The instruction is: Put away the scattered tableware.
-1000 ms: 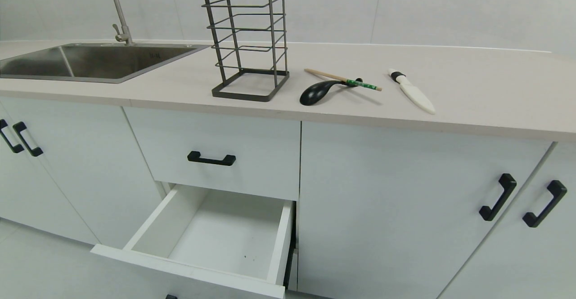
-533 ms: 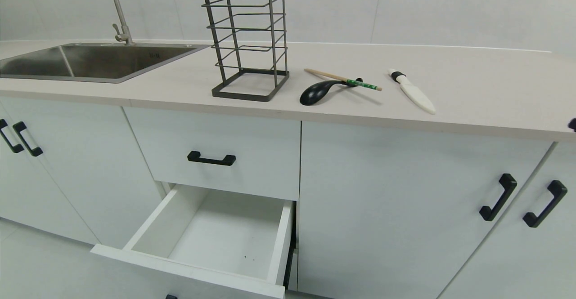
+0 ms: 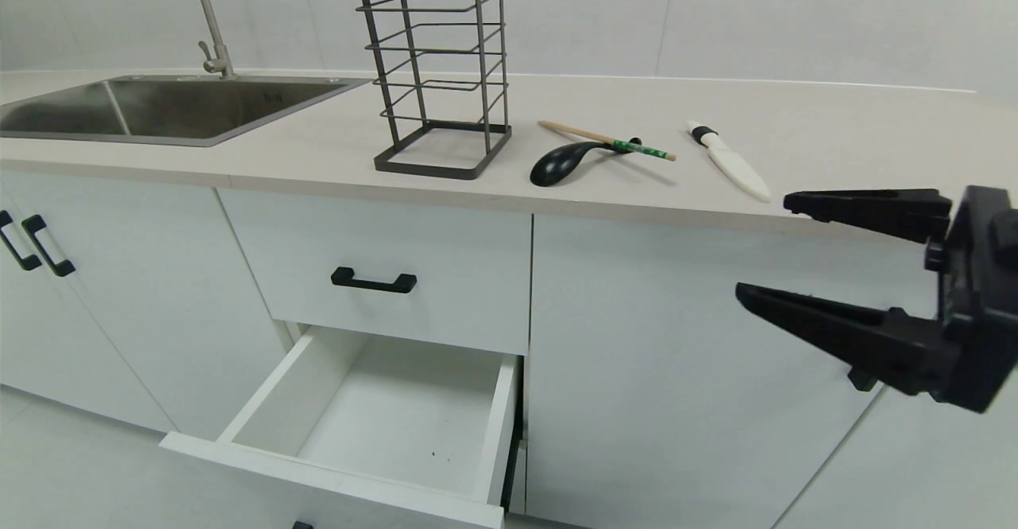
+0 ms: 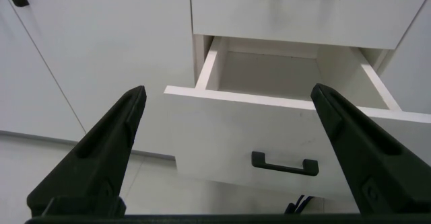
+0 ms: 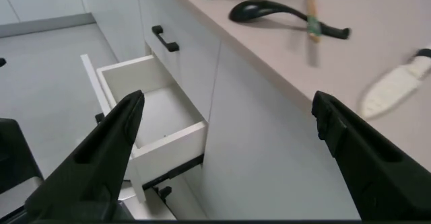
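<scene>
Black spoon (image 3: 561, 163) on the pale desk (image 3: 835, 131) in the head view, with a wooden chopstick (image 3: 606, 141) propped across its handle. White knife (image 3: 730, 163) just beside them, touching neither, close to the front edge. Tall wire rack (image 3: 441, 68) to their left, sink (image 3: 159, 103) farther left. Below the desk, a drawer (image 3: 493, 425) pulled open. Right hand (image 3: 763, 246) in front of the cupboard door under the knife, fingers spread wide, gripping nothing.

From the left wrist view: left hand (image 4: 227, 89) low before the open drawer (image 4: 269, 97), fingers wide apart, nothing between them.

From the right wrist view: right hand (image 5: 227, 97) spread, well short of the spoon (image 5: 259, 10), chopstick (image 5: 312, 22) and knife (image 5: 394, 86); drawer (image 5: 172, 136) lower and off to one side.

Probably the approach to a first pick, likeliest the knife as the nearest piece. Rise above the desk edge first, then come down from over it. Straddle the knife across its narrow width and close only with a finger on each side. Keep off the chopstick: balanced on the spoon, likely to roll at a nudge. Release inside the drawer, not over its rim.
</scene>
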Motion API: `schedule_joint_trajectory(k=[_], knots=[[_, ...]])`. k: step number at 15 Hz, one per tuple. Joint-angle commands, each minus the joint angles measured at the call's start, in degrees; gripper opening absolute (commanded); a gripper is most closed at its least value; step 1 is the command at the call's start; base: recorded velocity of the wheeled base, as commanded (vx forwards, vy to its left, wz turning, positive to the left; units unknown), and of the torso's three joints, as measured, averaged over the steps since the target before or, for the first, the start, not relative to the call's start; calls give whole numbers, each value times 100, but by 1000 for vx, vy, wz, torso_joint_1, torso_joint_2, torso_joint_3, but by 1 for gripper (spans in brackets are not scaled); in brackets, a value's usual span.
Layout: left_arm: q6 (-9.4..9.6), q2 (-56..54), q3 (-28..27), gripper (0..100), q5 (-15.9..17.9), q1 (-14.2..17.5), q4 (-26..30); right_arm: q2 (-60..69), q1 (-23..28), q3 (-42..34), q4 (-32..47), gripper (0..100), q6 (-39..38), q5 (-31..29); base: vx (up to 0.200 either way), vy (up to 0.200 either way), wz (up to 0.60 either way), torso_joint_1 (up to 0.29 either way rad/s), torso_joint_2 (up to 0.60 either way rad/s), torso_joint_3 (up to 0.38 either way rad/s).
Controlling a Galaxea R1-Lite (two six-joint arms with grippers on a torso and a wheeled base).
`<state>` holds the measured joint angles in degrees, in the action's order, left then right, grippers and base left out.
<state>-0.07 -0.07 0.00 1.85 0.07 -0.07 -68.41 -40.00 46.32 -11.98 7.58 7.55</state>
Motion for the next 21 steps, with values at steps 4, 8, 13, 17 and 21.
schedule_joint_trajectory(k=[4,8,13,17,21], knots=[[-1,7,0,100,-1,1,-1,-594,-729,-1,-639,100,50,-1115,0,0,0,0,0,0],[-1,7,0,100,-1,1,-1,-875,-887,105,-1412,100,77,-1291,0,0,0,0,0,0],[-1,7,0,100,-1,1,-1,-1192,-896,175,-1851,100,50,-1300,0,0,0,133,-75,-38],[-1,7,0,100,-1,1,-1,-1245,-869,193,-1843,100,42,-1352,0,0,0,244,-380,-220],[-1,7,0,100,-1,1,-1,-1245,-869,254,-1808,100,59,-1361,0,0,0,196,-574,-177]])
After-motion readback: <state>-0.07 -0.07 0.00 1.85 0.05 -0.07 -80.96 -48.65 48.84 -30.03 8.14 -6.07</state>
